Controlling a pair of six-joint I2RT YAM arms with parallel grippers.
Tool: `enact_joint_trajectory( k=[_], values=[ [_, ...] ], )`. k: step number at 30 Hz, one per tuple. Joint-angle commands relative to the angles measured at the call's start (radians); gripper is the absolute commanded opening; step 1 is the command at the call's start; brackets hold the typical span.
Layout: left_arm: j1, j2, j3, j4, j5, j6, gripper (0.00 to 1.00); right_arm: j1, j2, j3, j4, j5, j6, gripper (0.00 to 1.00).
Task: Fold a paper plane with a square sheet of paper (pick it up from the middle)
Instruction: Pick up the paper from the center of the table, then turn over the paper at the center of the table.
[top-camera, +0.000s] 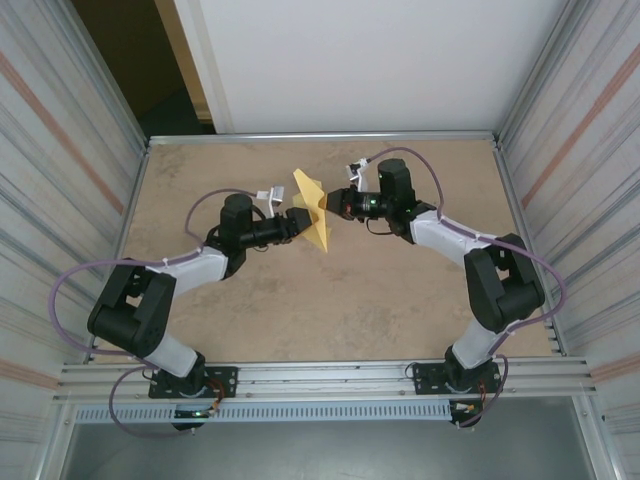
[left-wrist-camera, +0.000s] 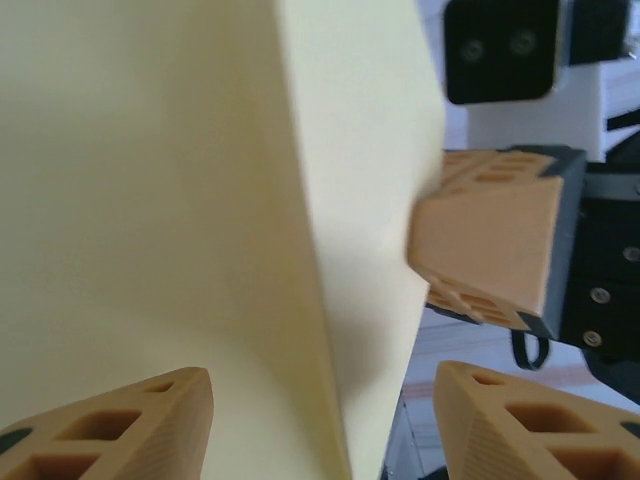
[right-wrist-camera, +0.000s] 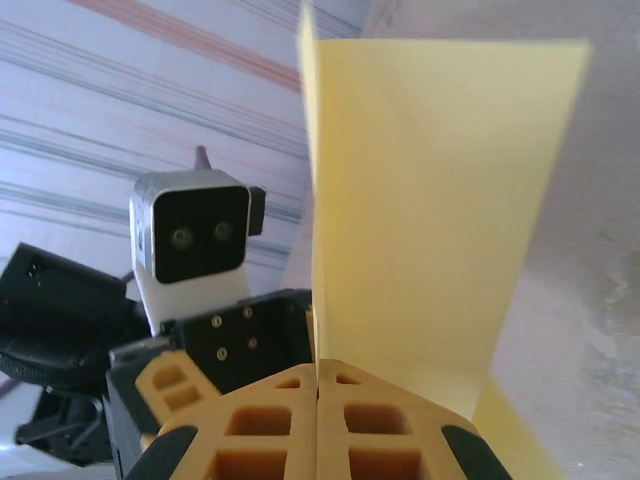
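At upper centre of the top view: pinches paper (top-camera: 312, 215) in right claw (top-camera: 327, 203), pressed together.
Straddles its fold from frame-left with left claw (top-camera: 302, 222), spread; long axis up-down in frame.

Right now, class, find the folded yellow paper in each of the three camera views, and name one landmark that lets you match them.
Top external: folded yellow paper held above mid-table, between the two arms' tips.
Left wrist: the paper spans left and centre.
Right wrist: the paper rises from bottom centre to the top.
Shared landmark: right gripper, shut on the paper's edge.
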Motion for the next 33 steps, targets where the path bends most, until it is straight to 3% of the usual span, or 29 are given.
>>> enact_joint_trajectory(
  k=[1, 12, 24, 28, 33],
  values=[
    [-0.014, -0.005, 0.04, 0.095, 0.044, -0.025, 0.59, -0.006, -0.035, -0.017, 0.091, -0.027, 0.095, 0.03],
    [-0.018, 0.009, 0.035, 0.205, 0.065, -0.078, 0.42, -0.015, -0.051, -0.036, 0.167, -0.048, 0.168, 0.04],
    [-0.019, 0.012, 0.037, 0.184, 0.048, -0.078, 0.24, -0.026, -0.063, -0.044, 0.167, -0.053, 0.174, 0.11],
    [-0.018, 0.007, 0.046, 0.138, 0.04, -0.055, 0.15, -0.041, -0.076, -0.047, 0.124, -0.042, 0.16, 0.24],
    [-0.015, -0.028, 0.07, -0.029, 0.004, 0.047, 0.11, -0.09, -0.146, -0.063, -0.068, 0.041, 0.05, 0.44]
  ],
)
